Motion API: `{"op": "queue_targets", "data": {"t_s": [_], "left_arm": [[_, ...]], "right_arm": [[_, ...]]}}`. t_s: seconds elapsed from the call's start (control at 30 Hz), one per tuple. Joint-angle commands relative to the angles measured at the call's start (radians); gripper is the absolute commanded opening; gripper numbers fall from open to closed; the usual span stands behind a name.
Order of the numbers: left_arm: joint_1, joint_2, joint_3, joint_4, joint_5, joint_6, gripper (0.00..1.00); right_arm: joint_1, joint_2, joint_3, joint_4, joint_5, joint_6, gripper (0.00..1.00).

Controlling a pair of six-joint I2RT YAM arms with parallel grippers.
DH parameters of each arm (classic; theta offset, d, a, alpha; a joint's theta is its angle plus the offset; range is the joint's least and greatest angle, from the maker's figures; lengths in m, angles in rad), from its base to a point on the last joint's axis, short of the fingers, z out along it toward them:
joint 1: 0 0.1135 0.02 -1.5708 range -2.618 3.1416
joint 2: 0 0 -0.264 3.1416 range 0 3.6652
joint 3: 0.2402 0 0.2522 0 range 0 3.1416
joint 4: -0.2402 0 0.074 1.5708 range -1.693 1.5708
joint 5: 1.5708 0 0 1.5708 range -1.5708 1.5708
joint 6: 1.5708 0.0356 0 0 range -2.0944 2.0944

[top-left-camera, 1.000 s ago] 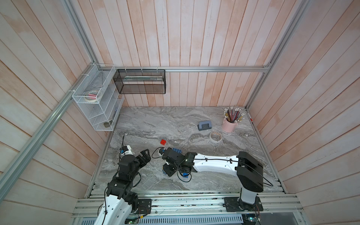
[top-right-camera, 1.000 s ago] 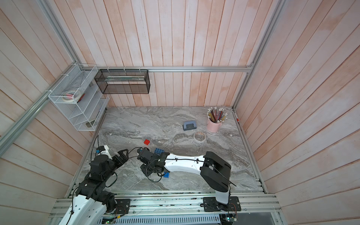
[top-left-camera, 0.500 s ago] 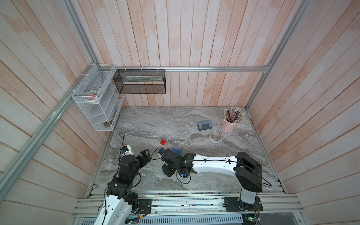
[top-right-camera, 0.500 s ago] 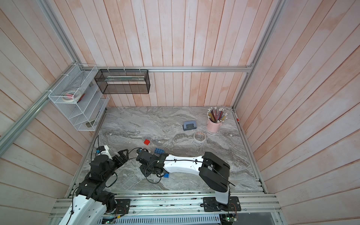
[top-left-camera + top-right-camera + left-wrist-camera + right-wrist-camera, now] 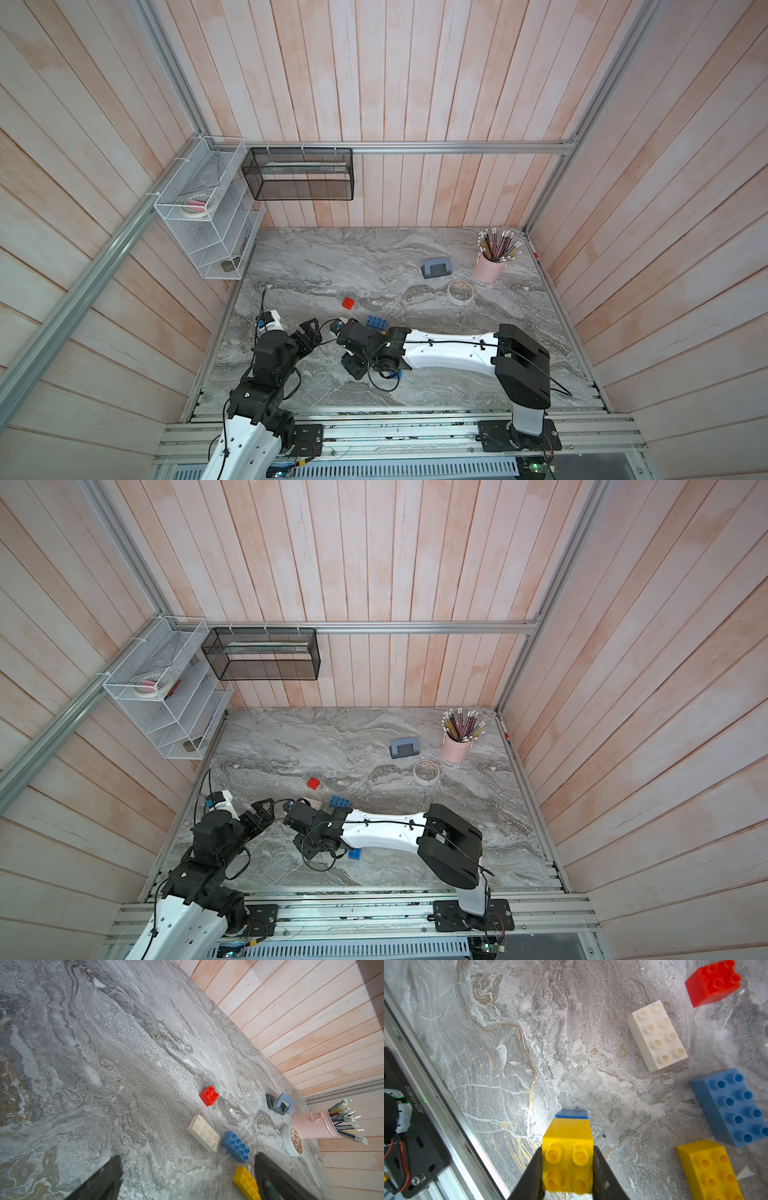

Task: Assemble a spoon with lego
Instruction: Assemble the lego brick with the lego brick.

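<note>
Your right gripper [image 5: 568,1150] has edged toward the left arm [image 5: 270,357], clamped on a yellow-on-blue pair [image 5: 568,1136] over the table [image 5: 508,1043]; your left gripper [image 5: 188,1157] gapes empty. Lying loose: red brick [image 5: 208,1096], white brick [image 5: 203,1133], blue brick [image 5: 235,1147], yellow brick [image 5: 246,1183]. The spoon looks barely begun.

Lone square brick [image 5: 348,303] left of centre on the table [image 5: 332,257]. Just in front of it, left long brick [image 5: 203,1132] and middle long brick [image 5: 377,322] side by side, apart; front long brick [image 5: 246,1183] nearer the robot. Small brick [image 5: 354,854] beneath the right arm [image 5: 382,833], toward the front edge. Stacked pair [image 5: 568,1130] between the right gripper's [image 5: 568,1149] fingers, left of the long bricks. Back right: hole punch [image 5: 436,268], tape roll [image 5: 460,291] before it, pencil cup [image 5: 492,268] rightmost
</note>
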Motion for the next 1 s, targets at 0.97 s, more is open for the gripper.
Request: {"op": "queue_targets", "data": {"t_s": [0.97], "left_arm": [[-0.004,0.025,-0.017,0.046,0.032,0.016,1.00]], "right_arm": [[-0.014,0.192,0.107,-0.498,-0.117,-0.143,0.00]]}}
